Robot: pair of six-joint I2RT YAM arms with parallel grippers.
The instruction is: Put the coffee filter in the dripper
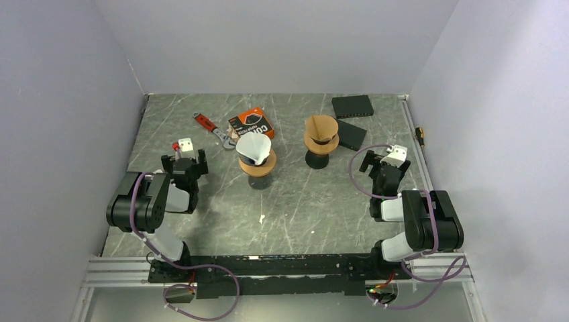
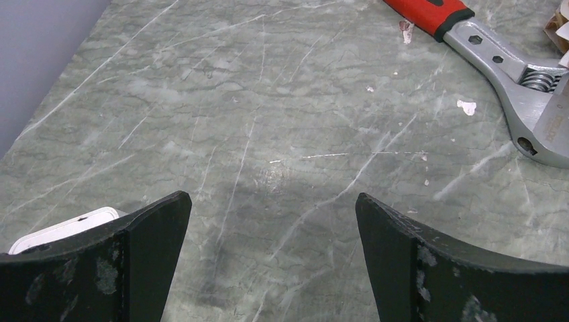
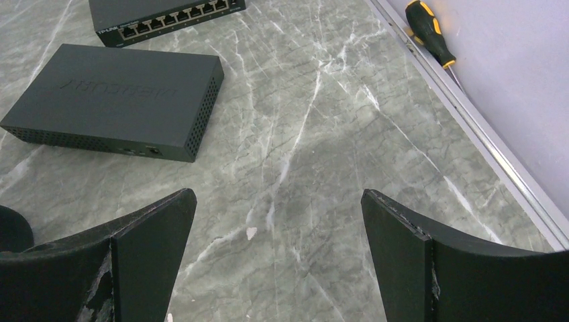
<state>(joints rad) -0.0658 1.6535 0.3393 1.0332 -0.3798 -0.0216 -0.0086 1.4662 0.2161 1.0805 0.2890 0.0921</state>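
In the top view a white coffee filter (image 1: 253,146) sits in a brown dripper (image 1: 258,166) left of the table's middle. A second brown dripper (image 1: 321,139) with a brown filter (image 1: 320,125) stands on a dark base to its right. My left gripper (image 1: 185,163) is open and empty, left of the white filter's dripper. My right gripper (image 1: 388,168) is open and empty, right of the second dripper. The left wrist view shows my open gripper (image 2: 272,204) over bare marble; the right wrist view shows my open gripper (image 3: 278,201) likewise.
A red-handled adjustable wrench (image 1: 213,130) (image 2: 510,67) and an orange box (image 1: 249,122) lie behind the drippers. Two black network switches (image 1: 352,106) (image 3: 114,100) lie at the back right. A screwdriver (image 3: 429,33) lies along the right rail. A white tag (image 2: 64,228) is by my left finger.
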